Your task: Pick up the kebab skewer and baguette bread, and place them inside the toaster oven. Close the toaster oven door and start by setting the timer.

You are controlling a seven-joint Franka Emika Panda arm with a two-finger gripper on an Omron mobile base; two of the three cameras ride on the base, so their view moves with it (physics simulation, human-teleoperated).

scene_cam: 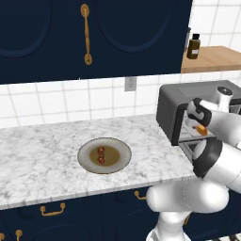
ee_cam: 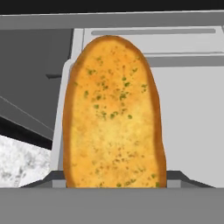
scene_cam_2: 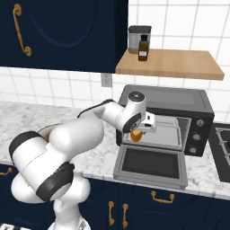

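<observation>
My gripper (scene_cam_2: 137,133) is shut on the baguette bread (scene_cam_2: 135,136), an orange-yellow loaf piece (ee_cam: 113,118) held up at the mouth of the toaster oven (scene_cam_2: 170,96). The bread (scene_cam: 201,130) hangs at the left side of the oven's opening, and the grey oven floor (ee_cam: 188,122) lies behind it. The toaster oven door (scene_cam_2: 150,165) is folded down flat in front. The kebab skewer (scene_cam: 101,155), with red and brown chunks, lies on the round plate (scene_cam: 87,159) on the marble counter, well left of the oven (scene_cam: 188,101).
A wooden shelf (scene_cam_2: 170,63) above the oven carries a brown bottle (scene_cam_2: 143,47) and a grey canister (scene_cam_2: 138,36). Dark blue cabinets hang over the counter. A stove edge (scene_cam_2: 223,143) lies right of the oven. A wall outlet (scene_cam: 130,84) sits behind the plate.
</observation>
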